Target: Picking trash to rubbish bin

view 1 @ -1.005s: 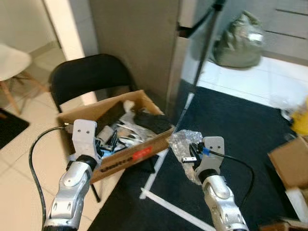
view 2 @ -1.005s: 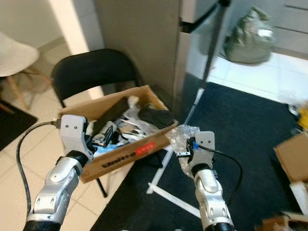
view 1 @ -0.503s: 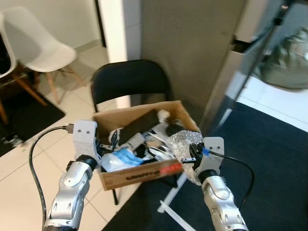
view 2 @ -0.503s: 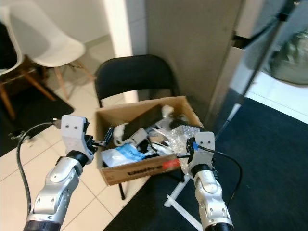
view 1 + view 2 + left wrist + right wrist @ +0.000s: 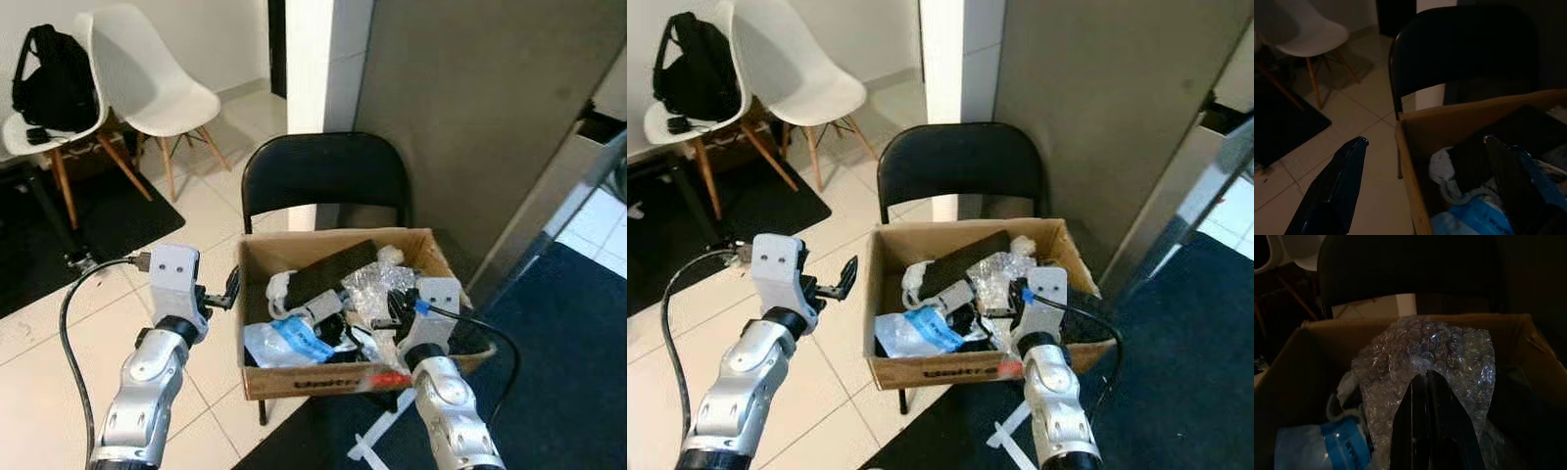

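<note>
Right wrist view: right pincer (image 5: 1426, 374) clamps bubble wrap (image 5: 1425, 352) above the cardboard box (image 5: 323, 377) (ready for dropping); left pincer (image 5: 1425, 166) spread, straddling its wall.

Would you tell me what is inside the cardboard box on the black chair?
The cardboard box holds a blue-and-white plastic bag, a black slab and bubble wrap gripped by the right pincer. Deeper items are covered.

Print on cardboard box (image 5: 950, 372) front too blurred to read.

cardboard box (image 5: 323, 377) crammed, chair back (image 5: 323, 181) behind
</note>
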Tool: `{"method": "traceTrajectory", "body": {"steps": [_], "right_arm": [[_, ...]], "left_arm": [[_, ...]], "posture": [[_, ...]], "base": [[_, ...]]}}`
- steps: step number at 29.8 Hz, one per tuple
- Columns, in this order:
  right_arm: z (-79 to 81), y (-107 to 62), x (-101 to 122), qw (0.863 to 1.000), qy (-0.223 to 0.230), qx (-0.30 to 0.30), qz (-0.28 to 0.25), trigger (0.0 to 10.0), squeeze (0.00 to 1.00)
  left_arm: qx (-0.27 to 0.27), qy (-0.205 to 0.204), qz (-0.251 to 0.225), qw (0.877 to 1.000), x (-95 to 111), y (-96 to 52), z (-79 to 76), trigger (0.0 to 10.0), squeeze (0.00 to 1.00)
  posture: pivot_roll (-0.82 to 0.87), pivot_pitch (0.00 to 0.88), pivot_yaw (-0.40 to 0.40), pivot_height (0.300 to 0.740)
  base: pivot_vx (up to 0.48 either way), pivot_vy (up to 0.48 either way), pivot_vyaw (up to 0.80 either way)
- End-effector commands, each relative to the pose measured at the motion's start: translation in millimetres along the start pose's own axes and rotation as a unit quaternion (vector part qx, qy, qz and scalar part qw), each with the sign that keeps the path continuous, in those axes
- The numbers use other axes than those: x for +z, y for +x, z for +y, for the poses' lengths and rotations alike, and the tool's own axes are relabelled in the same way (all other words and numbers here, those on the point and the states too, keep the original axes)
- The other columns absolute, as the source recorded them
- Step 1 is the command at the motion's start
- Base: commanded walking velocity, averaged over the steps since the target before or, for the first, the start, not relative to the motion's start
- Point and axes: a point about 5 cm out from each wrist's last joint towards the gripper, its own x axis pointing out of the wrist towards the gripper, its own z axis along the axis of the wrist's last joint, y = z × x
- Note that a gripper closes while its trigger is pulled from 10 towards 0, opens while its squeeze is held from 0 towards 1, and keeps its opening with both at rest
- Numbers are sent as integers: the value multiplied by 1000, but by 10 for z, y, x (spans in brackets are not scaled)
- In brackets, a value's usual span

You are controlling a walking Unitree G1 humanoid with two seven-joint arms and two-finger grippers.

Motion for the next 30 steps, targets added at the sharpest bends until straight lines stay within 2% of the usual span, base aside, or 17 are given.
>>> {"method": "traceTrajectory", "body": {"steps": [1,7,10,12,21,25,30], "right_arm": [[-41,-7,-15,1000,1,-7,1,10000,0],[36,89,16,1000,11,7,-2,10000,0],[98,178,13,999,27,20,9,10000,0],[130,231,-28,999,30,27,27,10000,0],[284,393,-107,995,6,64,71,10000,0],[330,440,-112,995,-11,70,75,10000,0],[306,493,-102,996,-24,49,74,10000,0]], "left_arm": [[-1,5,7,1000,-19,2,5,10000,0],[-11,17,4,1000,-4,34,1,10000,0],[-43,37,22,998,-69,60,-36,10000,0],[-64,35,38,997,-120,86,-47,10000,0],[-132,36,69,988,-198,209,-37,10000,0],[-171,52,75,981,-225,197,-57,10000,0],[-206,38,66,976,-217,151,-118,10000,0]], "posture": [[57,104,28,740],[62,108,26,740],[61,110,25,740],[59,111,24,740],[65,131,9,740],[62,143,2,740],[69,157,-7,740]], "base": [[0,0,0],[0,0,0],[0,0,0],[0,0,0],[0,0,0],[0,0,0],[0,0,0]]}}
